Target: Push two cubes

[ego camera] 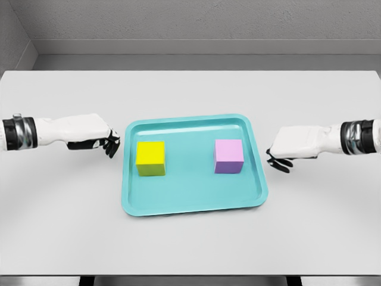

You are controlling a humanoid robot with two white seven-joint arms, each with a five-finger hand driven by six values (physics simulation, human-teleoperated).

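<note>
Left hand [89, 136] just outside tray's left rim, dark fingers [111, 145] curled down, gripping nothing. Teal tray [191, 207] mid-table on white table [190, 250]. Yellow cube [150, 158] inside tray, left half; purple cube [229, 156] right half, well apart. Right hand [297, 143] just beside right rim, fingers curled under, empty too. Looks like approach step: neither cube touched yet. Next move likely calls for each hand clearing rim, meeting cube's outer face squarely, pushing inward. No labels, no writing readable anywhere.
</note>
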